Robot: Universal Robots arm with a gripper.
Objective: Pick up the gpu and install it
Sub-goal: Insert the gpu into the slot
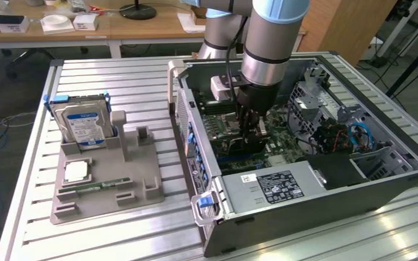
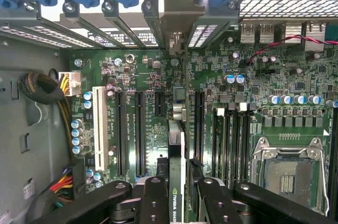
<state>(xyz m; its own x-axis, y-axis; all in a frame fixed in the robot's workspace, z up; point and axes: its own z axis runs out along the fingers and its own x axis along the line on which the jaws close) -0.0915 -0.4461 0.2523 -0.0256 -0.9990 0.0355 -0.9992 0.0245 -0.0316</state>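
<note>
Holding gpu [image 2: 177,142] edge-on, gripper [image 2: 178,195] clenched on it, over motherboard [image 2: 153,73] slots.

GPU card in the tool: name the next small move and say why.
Probably press the thin green-and-dark gpu card straight down a little: the tool is shut on it, edge-on over the green motherboard, its silver end bracket at the case's rear openings.

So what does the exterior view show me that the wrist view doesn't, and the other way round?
Exterior: the arm, and the hard drive standing in a grey holder on the slatted table. Wrist: the white slot and the Nvidia label on the gpu. Both: the green motherboard, and the claw gripping the gpu.
</note>
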